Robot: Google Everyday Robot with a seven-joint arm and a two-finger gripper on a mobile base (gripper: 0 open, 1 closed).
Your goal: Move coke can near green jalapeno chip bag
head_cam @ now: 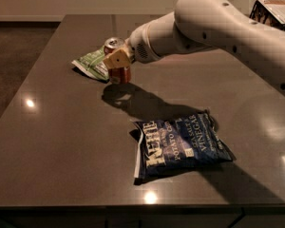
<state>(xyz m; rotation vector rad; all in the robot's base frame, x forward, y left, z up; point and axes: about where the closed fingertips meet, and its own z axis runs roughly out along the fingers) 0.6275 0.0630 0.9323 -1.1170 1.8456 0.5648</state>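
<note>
The red coke can (119,74) with a silver top stands upright, low over or on the dark table (61,141), right beside the green jalapeno chip bag (91,63). The bag lies flat, its right end just behind the can. My gripper (118,59) comes in from the right on the white arm (204,23) and is opening around the coke can, a tan finger pad (117,59) across the can's upper front.
A dark-blue Kettle salt-and-vinegar chip bag (180,144) lies flat at the front right of the table. A dark basket-like object (273,11) sits at the far right corner. The table's left edge drops to the carpeted floor (14,61).
</note>
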